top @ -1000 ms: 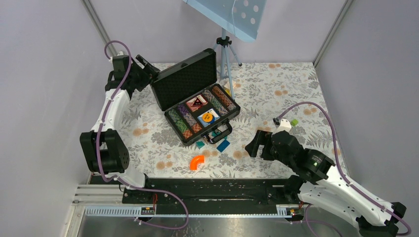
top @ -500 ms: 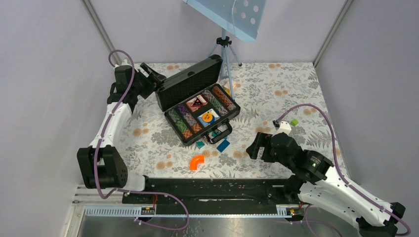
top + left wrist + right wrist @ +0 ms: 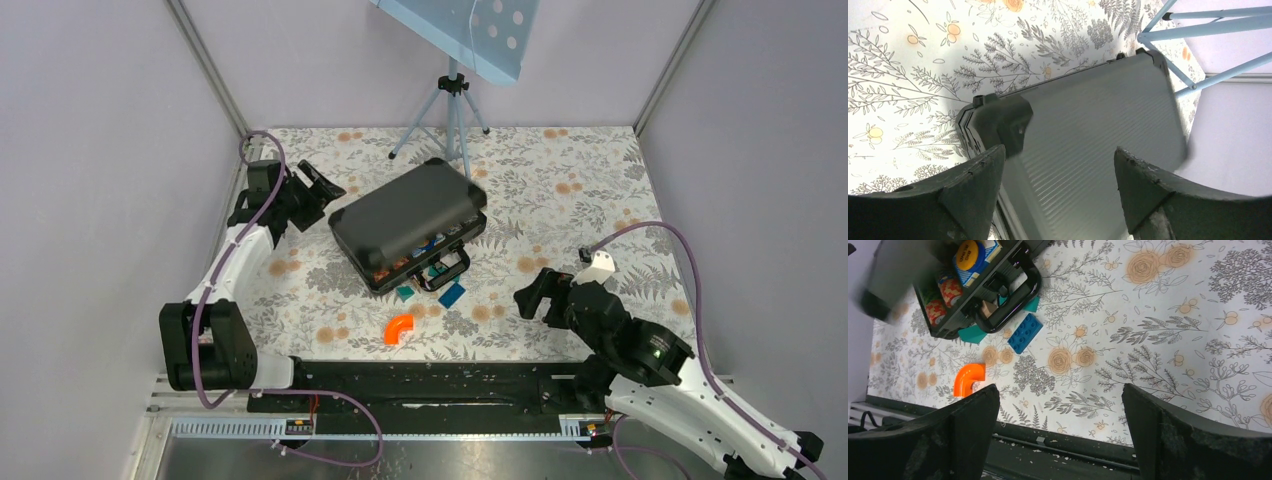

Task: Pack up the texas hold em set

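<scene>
Black ribbed plastic is what you see from above: the briefcase (image 3: 408, 212) sits in the middle of the flowered table (image 3: 600, 180) with its lid (image 3: 400, 205) almost down. It is not shut. Along the front edge a gap shows striped chips (image 3: 948, 290) and a blue card deck (image 3: 979, 252) inside.

The case's long axis runs from near-left to far-right. The handle (image 3: 447, 270) and the open front edge face the near-right side, towards your right arm.

Your left gripper (image 3: 325, 188) is the nearer one. It is just beside the lid's left end with its jaws well apart and nothing held, and its wrist view looks down on that corner of the lid between the fingers.

Your right gripper (image 3: 535, 293) is well apart from the case on the handle side, jaws spread wide and empty.

To my eye the lid needs a push down on its front edge, and the left arm must reach across the lid's width to get there. An orange curved piece (image 3: 399, 328) and a blue block (image 3: 452, 295) lie near the handle, so keep clear of them.
</scene>
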Robot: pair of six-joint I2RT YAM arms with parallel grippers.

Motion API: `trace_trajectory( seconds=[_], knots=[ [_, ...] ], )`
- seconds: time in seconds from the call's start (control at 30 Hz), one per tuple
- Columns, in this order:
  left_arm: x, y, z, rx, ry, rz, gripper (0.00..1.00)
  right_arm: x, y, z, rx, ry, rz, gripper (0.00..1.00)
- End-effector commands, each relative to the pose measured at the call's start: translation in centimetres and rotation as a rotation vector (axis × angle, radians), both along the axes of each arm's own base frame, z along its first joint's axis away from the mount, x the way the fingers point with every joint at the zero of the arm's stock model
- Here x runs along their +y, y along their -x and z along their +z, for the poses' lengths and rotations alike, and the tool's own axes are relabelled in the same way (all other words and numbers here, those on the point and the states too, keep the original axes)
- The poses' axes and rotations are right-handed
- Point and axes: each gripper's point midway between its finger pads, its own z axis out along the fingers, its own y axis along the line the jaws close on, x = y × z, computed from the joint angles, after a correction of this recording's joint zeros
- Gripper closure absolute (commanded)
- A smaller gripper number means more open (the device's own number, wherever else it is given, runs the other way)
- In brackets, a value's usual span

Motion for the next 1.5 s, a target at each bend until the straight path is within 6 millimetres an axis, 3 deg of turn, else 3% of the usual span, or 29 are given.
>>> trace_trajectory(
  seconds=[0.0, 0.3, 0.37, 0.67, 0.93, 1.07, 1.17, 1.3, 1.47],
  knots=[
    [-0.6, 0.5, 1.8, -0.07, -0.006, -0.023, 0.22, -1.0, -0.9, 0.0, -0.033, 0.044, -0.054, 0.02],
    [-0.6, 1.7, 2.9, -0.107, -0.035, -0.038, 0.22, -1.1, -1.5, -0.8, -0.02, 0.108, -0.071, 0.01],
    [-1.9, 2.2, 2.9, -0.105, -0.069, -0.086, 0.22, -0.7, -1.7, -0.8, -0.019, 0.102, -0.061, 0.01],
    [-8.2, 4.0, 1.7, -0.109, -0.245, -0.331, 0.22, 4.4, -2.4, -0.5, -0.015, -0.002, 0.082, 0.25],
    [-8.3, 3.9, -1.4, -0.055, -0.362, -0.405, 0.24, 8.4, -4.9, -2.9, 0.13, 0.016, 0.134, 0.49],
    [-9.5, 3.9, -2.4, -0.05, -0.387, -0.468, 0.26, 10.5, -7.1, -3.9, 0.115, -0.032, 0.138, 0.56],
    [-10.4, 3.8, -2.8, -0.037, -0.4, -0.507, 0.27, 11.9, -8.6, -4.9, 0.116, -0.036, 0.133, 0.7],
    [-11.8, 4.3, -3.8, -0.01, -0.369, -0.544, 0.28, 14.3, -10.6, -5.7, 0.127, -0.092, 0.113, 0.79],
    [-12.7, 4.8, -4.6, 0.016, -0.346, -0.571, 0.28, 16.0, -12.4, -6.5, 0.146, -0.125, 0.068, 0.91]
  ],
)
